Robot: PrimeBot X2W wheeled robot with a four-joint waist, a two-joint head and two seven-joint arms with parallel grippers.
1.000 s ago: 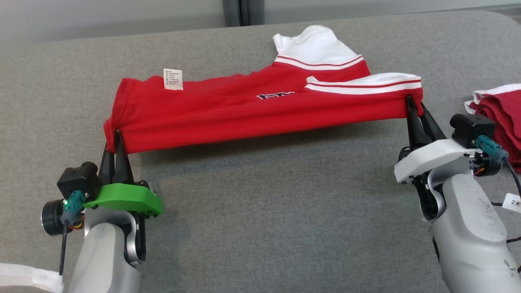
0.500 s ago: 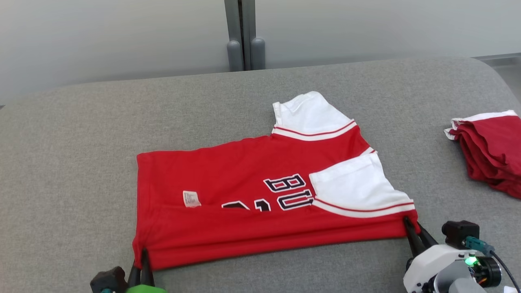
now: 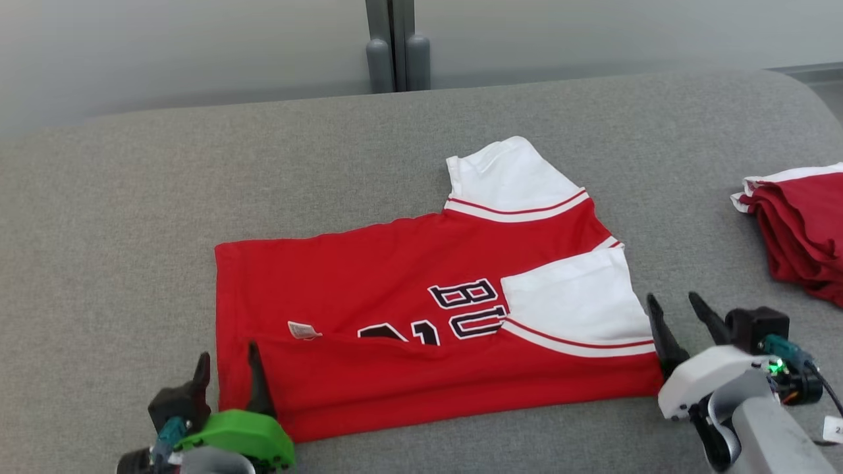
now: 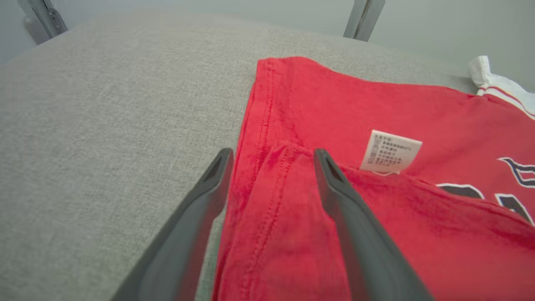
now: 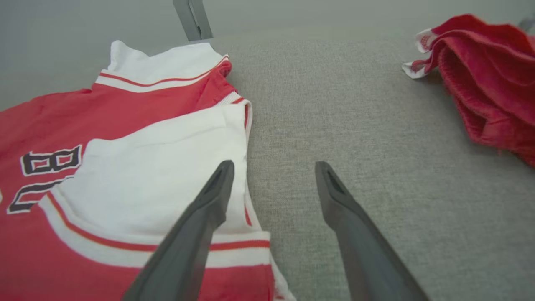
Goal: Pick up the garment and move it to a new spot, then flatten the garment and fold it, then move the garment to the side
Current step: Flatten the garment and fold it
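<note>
Red jersey (image 3: 408, 276), half-folded out on my desk (image 3: 132, 197). My left end effector (image 3: 228, 362) and right end effector (image 3: 673, 309) are spread; the left straddles the hem and might snag it.

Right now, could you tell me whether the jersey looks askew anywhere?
Yes: on the red jersey, the near fold lies crooked, half-covering the lettering, and one white sleeve juts past the far edge.
</note>
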